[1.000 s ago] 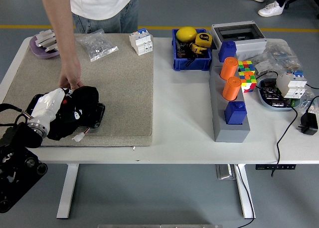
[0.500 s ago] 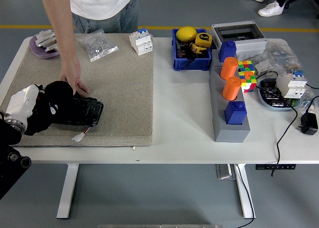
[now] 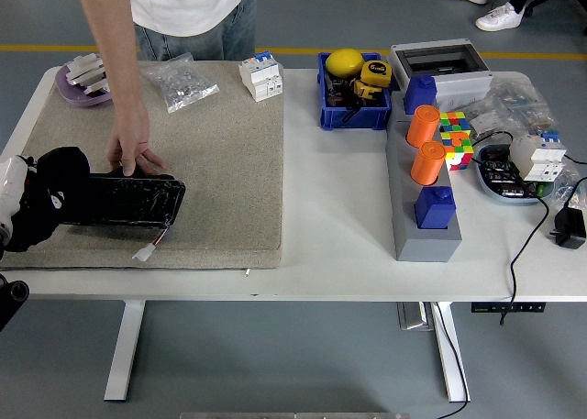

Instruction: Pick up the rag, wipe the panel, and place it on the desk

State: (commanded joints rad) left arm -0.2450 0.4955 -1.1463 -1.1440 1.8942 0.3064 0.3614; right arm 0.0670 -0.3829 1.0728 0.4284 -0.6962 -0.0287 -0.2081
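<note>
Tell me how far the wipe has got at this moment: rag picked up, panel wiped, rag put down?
Pick-up looks done: the left hand grips the black rag. Wiping is in hand: the rag sits at the left end of the black panel on the beige mat, while a person's hand steadies the panel's far edge. Left: setting the rag down on the white table.

Rag (image 3: pixel 50 194) at the mat's (image 3: pixel 220 162) left edge, panel (image 3: pixel 128 202) just right of it on the mat, person's hand (image 3: pixel 131 148) behind the panel, bin (image 3: pixel 353 103) further right on the surface (image 3: pixel 335 217).
</note>
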